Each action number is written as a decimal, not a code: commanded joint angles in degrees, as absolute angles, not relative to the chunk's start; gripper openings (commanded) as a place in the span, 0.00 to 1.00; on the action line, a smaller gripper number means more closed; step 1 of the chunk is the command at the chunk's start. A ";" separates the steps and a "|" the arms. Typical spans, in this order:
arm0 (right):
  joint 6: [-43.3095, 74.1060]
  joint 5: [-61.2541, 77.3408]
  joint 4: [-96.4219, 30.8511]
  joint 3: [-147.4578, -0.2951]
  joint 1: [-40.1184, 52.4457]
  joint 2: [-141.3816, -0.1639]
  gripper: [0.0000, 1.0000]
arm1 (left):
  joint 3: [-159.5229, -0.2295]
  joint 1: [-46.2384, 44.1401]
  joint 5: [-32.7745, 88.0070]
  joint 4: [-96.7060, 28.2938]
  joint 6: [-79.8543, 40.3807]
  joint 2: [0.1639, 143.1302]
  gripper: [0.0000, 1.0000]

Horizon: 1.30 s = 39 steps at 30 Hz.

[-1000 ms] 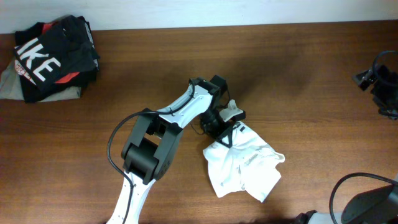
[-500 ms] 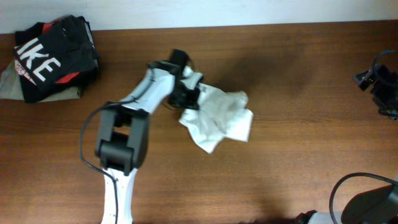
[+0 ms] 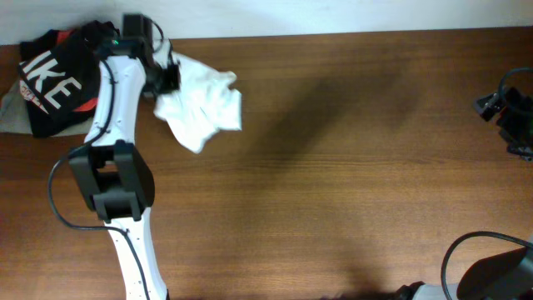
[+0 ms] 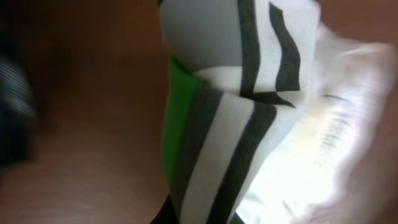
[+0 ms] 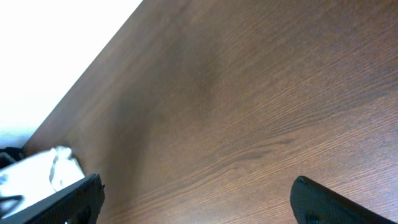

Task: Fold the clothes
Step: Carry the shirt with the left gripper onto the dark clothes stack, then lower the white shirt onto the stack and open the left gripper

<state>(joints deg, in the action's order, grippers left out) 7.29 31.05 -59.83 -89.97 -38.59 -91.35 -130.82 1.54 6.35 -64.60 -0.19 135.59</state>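
My left gripper (image 3: 164, 73) is shut on a folded white garment (image 3: 201, 107) and holds it at the table's far left, beside the clothes pile. In the left wrist view the garment (image 4: 261, 106) fills the middle and right of the frame, white with grey, black and green stripes. The fingertips show at the bottom edge, either side of the cloth. My right gripper (image 3: 510, 107) sits at the far right edge; in its wrist view the fingers (image 5: 199, 199) are wide apart over bare wood.
A pile of folded clothes, black with white letters on top (image 3: 67, 75), lies in the back left corner. The white wall runs along the table's far edge. The garment also shows small in the right wrist view (image 5: 43, 171).
My left arm has carried the white garment from the table's middle front up and left to beside the clothes pile. The right arm has not moved.
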 commanded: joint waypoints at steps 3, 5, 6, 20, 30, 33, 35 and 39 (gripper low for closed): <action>6.85 30.76 -59.79 -90.65 -38.65 -91.44 0.99 | -149.53 4.36 4.19 -65.01 0.86 135.26 0.01; 6.85 30.76 -59.79 -90.65 -38.65 -91.44 0.99 | -153.80 5.65 2.42 -63.57 -0.84 135.26 0.01; 6.85 30.76 -59.79 -90.65 -38.65 -91.44 0.99 | -154.71 6.28 1.06 -62.81 -2.28 135.26 0.01; 6.85 30.76 -59.79 -90.65 -38.65 -91.44 0.99 | -154.54 22.28 2.59 -54.19 -3.44 139.24 0.01; 6.85 30.76 -59.79 -90.65 -38.65 -91.44 0.99 | -154.54 27.77 -0.91 -55.00 -9.85 147.00 0.01; 6.85 30.76 -59.79 -90.65 -38.65 -91.44 0.99 | -154.54 28.58 -0.91 -55.83 -9.85 147.98 0.13; 6.85 30.76 -59.81 -90.65 -38.65 -91.44 0.99 | -154.54 28.64 -0.86 -56.01 -9.85 148.03 0.21; 6.85 30.76 -59.79 -90.65 -38.65 -91.44 0.99 | -154.56 28.67 -0.89 -56.45 -9.87 147.74 0.98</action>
<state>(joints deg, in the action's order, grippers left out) 7.29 31.05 -59.83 -89.97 -38.59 -91.35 -153.97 28.38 -0.27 -56.03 -9.37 147.35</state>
